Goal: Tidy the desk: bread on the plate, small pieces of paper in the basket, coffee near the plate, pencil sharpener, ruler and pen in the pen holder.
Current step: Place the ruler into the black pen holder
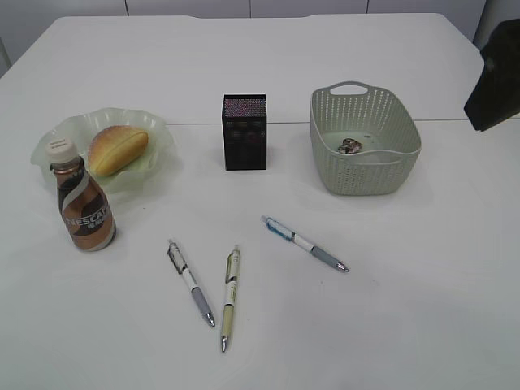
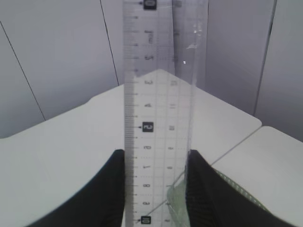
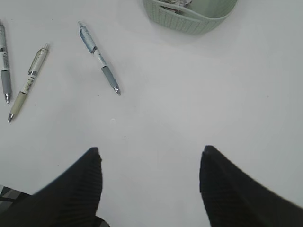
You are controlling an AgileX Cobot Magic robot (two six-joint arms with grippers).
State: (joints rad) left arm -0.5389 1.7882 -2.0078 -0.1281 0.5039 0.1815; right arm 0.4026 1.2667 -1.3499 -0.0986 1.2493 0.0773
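Between the left gripper's (image 2: 156, 189) black fingers (image 2: 106, 194), a clear flat plastic ruler (image 2: 158, 109) is standing lengthwise, pointing away, gripped; the right gripper (image 3: 149, 189) is hanging released.

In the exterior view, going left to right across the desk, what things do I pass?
Coffee bottle → bread on the plate → grey-grip pen → yellowish pen → pen holder → blue pen → basket.

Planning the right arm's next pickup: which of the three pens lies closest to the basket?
The blue-and-white pen, the rightmost one, lying apart from the other two pens and just before the basket.
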